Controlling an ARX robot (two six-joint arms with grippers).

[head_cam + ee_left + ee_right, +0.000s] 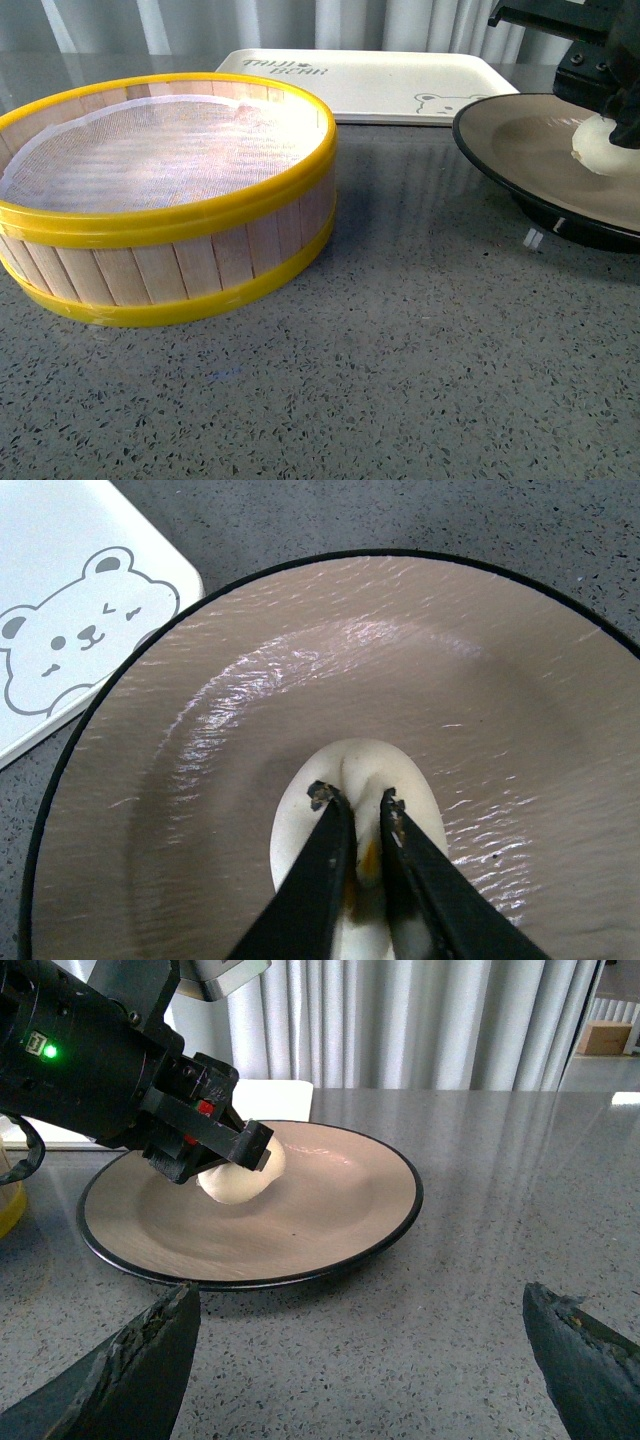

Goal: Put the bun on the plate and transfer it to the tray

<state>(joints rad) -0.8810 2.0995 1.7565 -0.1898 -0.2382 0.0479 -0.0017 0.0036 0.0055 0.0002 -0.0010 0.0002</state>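
The cream-white bun (355,780) rests on the taupe inside of the black-rimmed plate (200,810). My left gripper (355,802) is shut on the bun, its two black fingers pinching the bun's top. In the front view the bun (600,143) sits on the plate (520,135) at the right edge under the left arm. In the right wrist view the bun (240,1178) lies on the plate (330,1220), held by the left gripper (245,1155). My right gripper (360,1350) is open and empty over the counter, just before the plate's near rim. The cream-white tray (370,85) lies behind.
A wooden steamer basket (170,190) with yellow rims and white cloth liner stands at the left of the grey speckled counter (400,380). The tray's bear-face corner (70,630) lies next to the plate. Curtains hang behind the counter.
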